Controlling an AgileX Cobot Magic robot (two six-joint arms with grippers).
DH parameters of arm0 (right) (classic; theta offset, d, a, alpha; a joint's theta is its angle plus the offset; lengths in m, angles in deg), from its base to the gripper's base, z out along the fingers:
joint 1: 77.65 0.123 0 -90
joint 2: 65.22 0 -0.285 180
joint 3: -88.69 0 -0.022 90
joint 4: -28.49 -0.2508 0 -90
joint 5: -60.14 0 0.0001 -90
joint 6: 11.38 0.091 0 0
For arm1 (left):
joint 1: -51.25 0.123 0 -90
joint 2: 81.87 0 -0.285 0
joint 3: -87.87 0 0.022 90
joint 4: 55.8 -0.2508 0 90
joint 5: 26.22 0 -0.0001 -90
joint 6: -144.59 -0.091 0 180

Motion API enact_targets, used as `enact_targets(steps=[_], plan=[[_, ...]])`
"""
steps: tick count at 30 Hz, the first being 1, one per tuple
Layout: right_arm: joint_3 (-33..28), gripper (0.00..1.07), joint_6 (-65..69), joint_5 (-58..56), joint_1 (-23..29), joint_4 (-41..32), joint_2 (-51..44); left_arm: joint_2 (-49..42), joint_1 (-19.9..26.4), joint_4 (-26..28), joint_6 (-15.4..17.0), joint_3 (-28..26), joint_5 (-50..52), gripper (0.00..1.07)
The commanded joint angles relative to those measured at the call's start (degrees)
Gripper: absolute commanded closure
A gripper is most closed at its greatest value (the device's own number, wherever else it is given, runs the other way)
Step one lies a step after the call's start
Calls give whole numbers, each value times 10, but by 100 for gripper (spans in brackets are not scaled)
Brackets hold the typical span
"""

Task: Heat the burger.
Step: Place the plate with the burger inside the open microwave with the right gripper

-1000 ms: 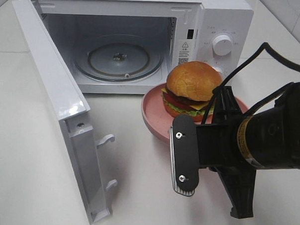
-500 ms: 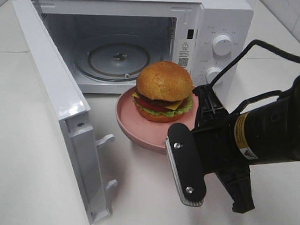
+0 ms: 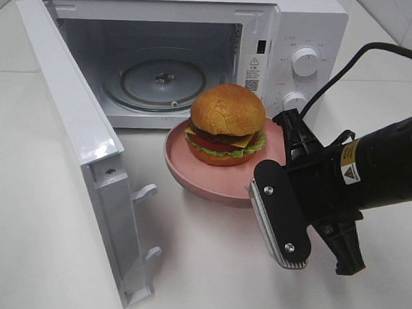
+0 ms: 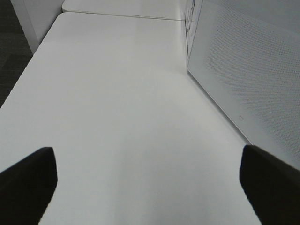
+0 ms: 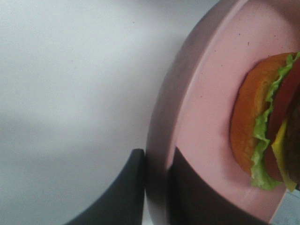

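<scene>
My right hand (image 5: 156, 187) is pinched nearly closed on the rim of the pink plate (image 3: 192, 169), one finger inside the lip and one outside it. The burger (image 3: 226, 124) sits upright on that plate just past my fingertips, and beyond it is the open mouth of the microwave (image 3: 311, 22). My left hand (image 4: 150, 185) is spread wide, holding nothing, over bare table (image 4: 117, 117) with a white dotted panel (image 4: 248, 70) close alongside it.

Bright, even light; glare on the microwave door (image 3: 90, 146); burger (image 5: 241, 122) blurred close-up.
</scene>
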Motion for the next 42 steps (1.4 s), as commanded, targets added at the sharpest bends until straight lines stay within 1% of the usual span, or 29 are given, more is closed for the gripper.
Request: enact_targets(steps=[1,2,3,4,5,6,7,8,10,11,12,14,15,16,17,18,23,24,36,42], plan=[[5,103,-100,56,-11,-81,-7,-1,1,1,-2,1,-3,9],[5,103,-100,56,-11,-81,-7,-1,1,1,-2,1,-3,9],[5,103,-152,63,-17,-124,-7,-1,1,1,-2,1,-3,9],[5,103,-152,63,-17,-124,-7,-1,1,1,-2,1,-3,9],[5,103,-178,65,-23,-147,-7,-1,1,1,-2,1,-3,9],[5,103,-221,69,-33,-187,-7,-1,1,1,-2,1,-3,9],[5,103,-221,69,-33,-187,-7,-1,1,1,-2,1,-3,9],[5,103,-259,75,-40,-225,-7,-1,1,1,-2,1,-3,9],[5,103,-280,76,-42,-238,-7,-1,1,1,-2,1,-3,9],[5,103,-317,77,-45,-268,-7,-1,1,1,-2,1,-3,9],[5,103,-317,77,-45,-268,-7,-1,1,1,-2,1,-3,9],[5,103,-368,81,-45,-311,-7,-1,1,1,-2,1,-3,9],[5,103,-368,81,-45,-311,-7,-1,1,1,-2,1,-3,9],[5,102,-399,91,-45,-343,-7,-1,1,1,-2,1,-3,9],[5,102,-399,91,-45,-343,-7,-1,1,1,-2,1,-3,9],[5,102,-426,98,-45,-363,-7,-1,1,1,-2,1,-3,9],[5,102,-433,113,-45,-359,-7,-1,1,1,-2,1,-3,9],[5,102,-433,119,-45,-349,-7,-1,1,1,-2,1,-3,9],[5,103,-430,121,-45,-333,-5,-1,1,1,-2,1,-3,9],[33,103,-430,119,-44,-333,29,-1,1,1,-2,1,-3,9]])
